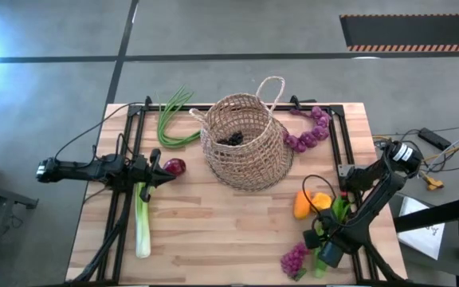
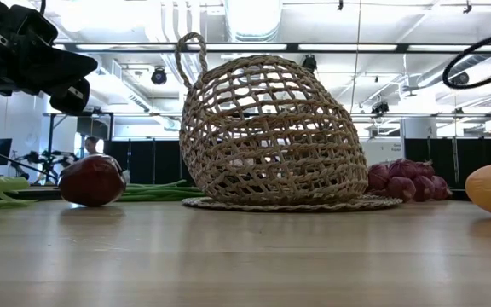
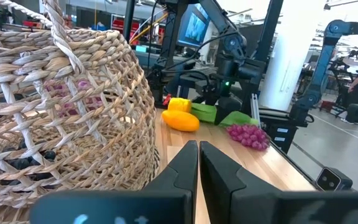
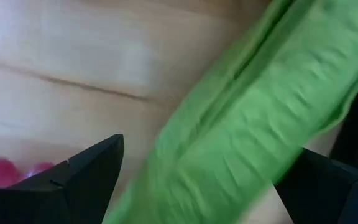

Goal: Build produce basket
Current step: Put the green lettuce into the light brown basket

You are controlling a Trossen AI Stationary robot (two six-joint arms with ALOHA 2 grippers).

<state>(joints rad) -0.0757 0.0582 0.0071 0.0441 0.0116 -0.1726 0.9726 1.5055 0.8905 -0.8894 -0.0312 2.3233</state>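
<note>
The tan wicker basket leans on a flat woven disc, with dark grapes inside. A dark red onion, a pale leek and green stalks lie to its left. My left gripper hovers shut beside the onion, above the table. To the right lie a string of red-purple onions, a yellow-orange pepper and a grape bunch. My right gripper is open, with a green leafy piece between its fingers. My right gripper's fingers stand on either side of the green leafy piece, coming from above, across its length. The piece lies on the table. I cannot tell whether the fingers touch it.
Black rails run along the left and right of the wooden tabletop. Free board lies in front of the basket, toward the near edge. Cables trail off the right side.
</note>
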